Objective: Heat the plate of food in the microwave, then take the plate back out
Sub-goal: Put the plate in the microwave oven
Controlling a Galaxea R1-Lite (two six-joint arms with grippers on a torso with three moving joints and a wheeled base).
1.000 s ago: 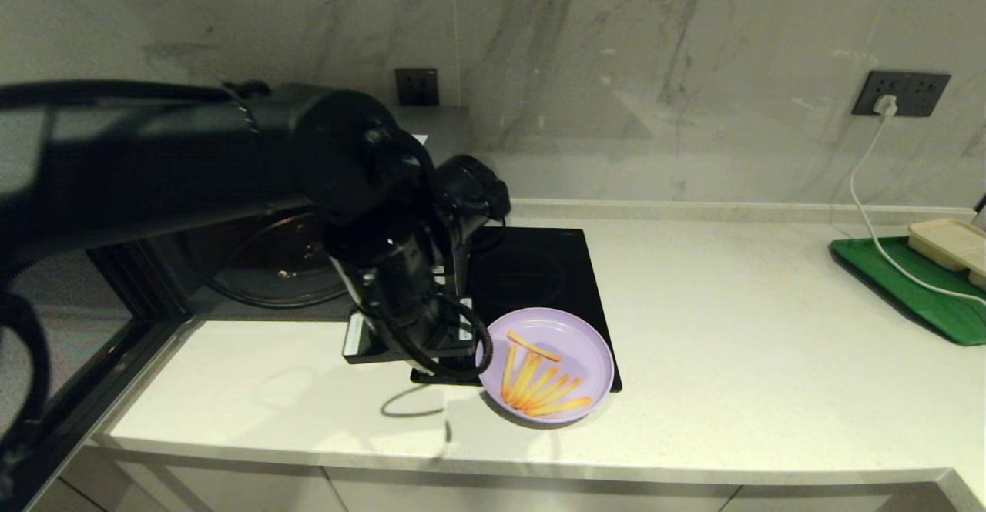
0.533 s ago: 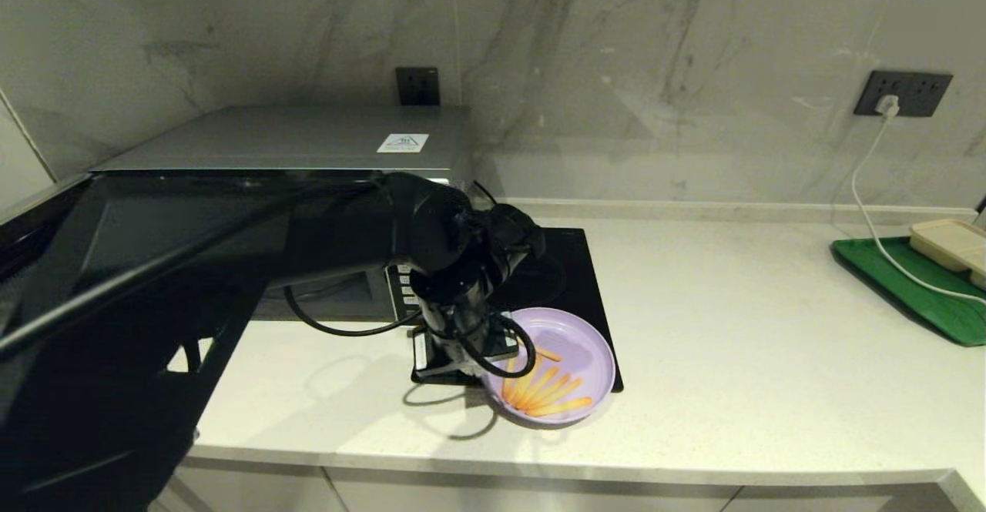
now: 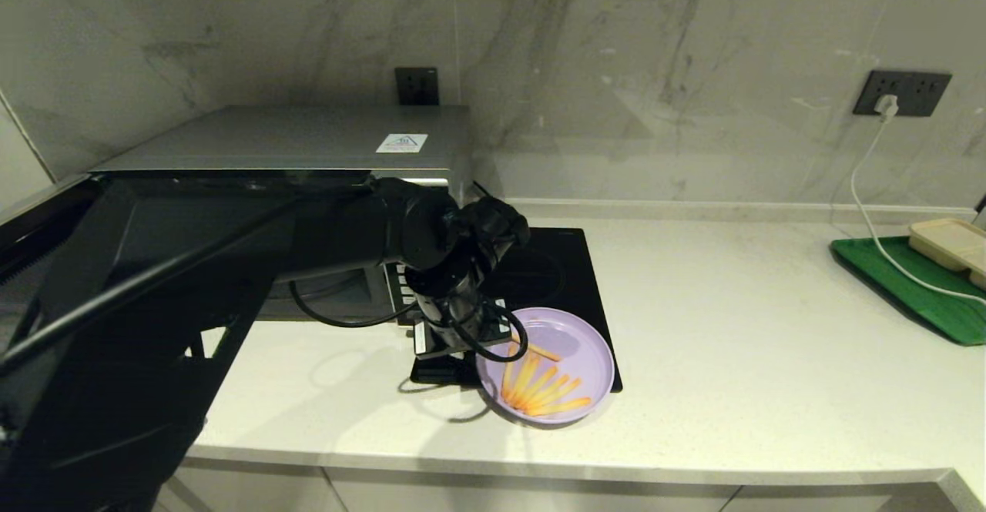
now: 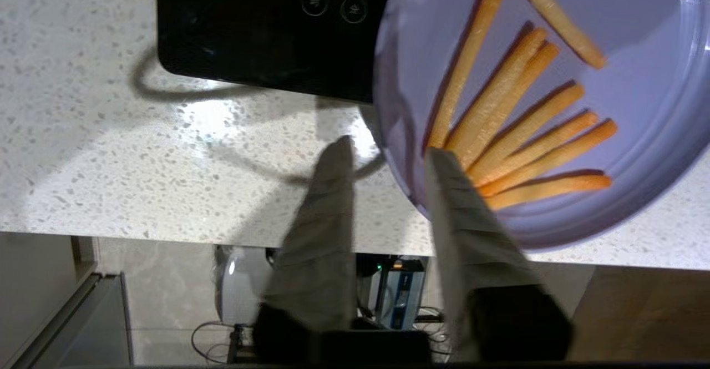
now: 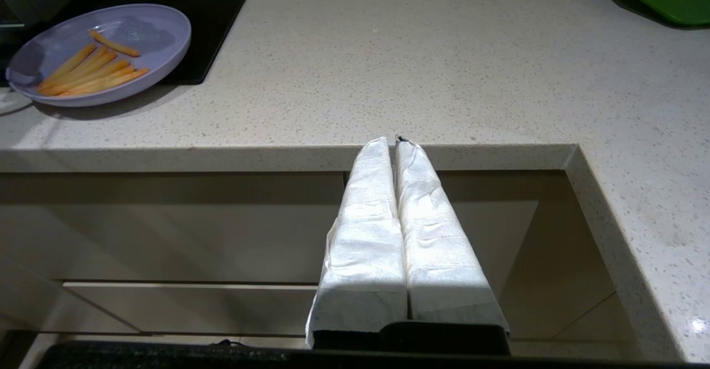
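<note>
The lilac plate (image 3: pixel 579 349) with several orange-yellow fries (image 3: pixel 539 389) lies half on the black hob and half on the counter, near the front edge. My left gripper (image 3: pixel 451 346) points down at the plate's left side. In the left wrist view it (image 4: pixel 385 155) is open and straddles the plate (image 4: pixel 638 108) rim: one finger (image 4: pixel 444 180) over the fries' ends, the other over the counter. The silver microwave (image 3: pixel 308 138) stands back left, its front mostly hidden by my left arm. My right gripper (image 5: pixel 395 141) is shut, low before the counter edge, far from the plate (image 5: pixel 144 30).
A flat black induction hob (image 3: pixel 543 269) lies right of the microwave. At the far right a green tray (image 3: pixel 909 289) holds a beige rectangular tray (image 3: pixel 951 242). A white cable (image 3: pixel 866 219) runs from the wall socket (image 3: pixel 901 92) down to them.
My left arm has come down from high and close to the camera to the plate's left edge, then shifted slightly left. The plate has not moved.
</note>
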